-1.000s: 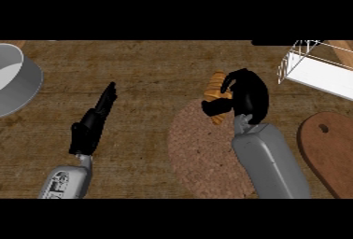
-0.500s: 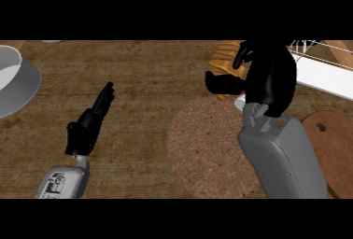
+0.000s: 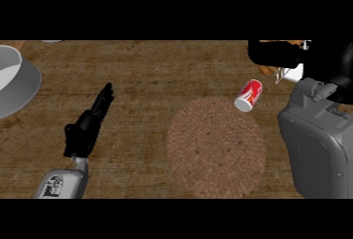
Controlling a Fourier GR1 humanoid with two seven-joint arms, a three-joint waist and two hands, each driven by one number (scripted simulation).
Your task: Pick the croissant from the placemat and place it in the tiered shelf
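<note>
**Right hand up at the shelf, croissant off the mat**

Right hand (image 3: 276, 52) sits at the top right corner of the head view, a black mass curled over something, with its grey forearm filling the right edge below it. A sliver of orange-brown shows at the hand's upper edge, which I take to be the croissant (image 3: 293, 43); most of it is hidden by the fingers, so the hand reads as closed round it rather than spread. Just beside the hand, a white corner of the shelf (image 3: 293, 73) peeks out; how the croissant stands relative to a tier cannot be told.

The placemat (image 3: 215, 145) lies bare in the middle of the worktop (image 3: 151, 74), well apart from the hand. A red can (image 3: 248, 95) lies tipped at the mat's upper right edge, near the forearm. The left hand (image 3: 88, 122) rests on the worktop at left, fingers straight and holding nothing. Part of a grey bowl (image 3: 15, 84) shows at the left edge.

As a judgement: a croissant is light and soft, with a flaky crust that crushes and sheds if squeezed. Its thick middle is the sound place to hold it; the thin ends would bend or break. It is not slippery, so a gentle enclosing hold should carry it, and setting it flat on a tier before letting go looks safest.
</note>
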